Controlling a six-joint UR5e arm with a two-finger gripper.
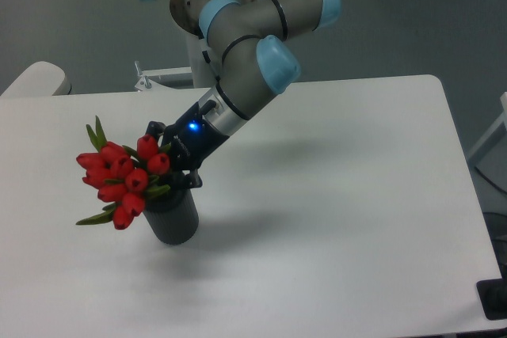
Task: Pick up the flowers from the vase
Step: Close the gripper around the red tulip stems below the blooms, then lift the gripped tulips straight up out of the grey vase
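Observation:
The flowers [120,180], a bunch of red tulip buds with green leaves, lean out to the left over the top of the vase [174,218], a short dark grey cylinder on the white table. My gripper [166,170] reaches down from the upper right and sits right behind the buds, just above the vase's rim. Its fingers close around the bunch where the stems are. The stems and the fingertips are hidden by the buds and leaves. I cannot tell how far the stems reach into the vase.
The white table [341,195] spreads to the right and to the front of the vase. My arm's base [190,45] stands beyond the far edge. A pale rounded object [36,81] lies at the far left corner.

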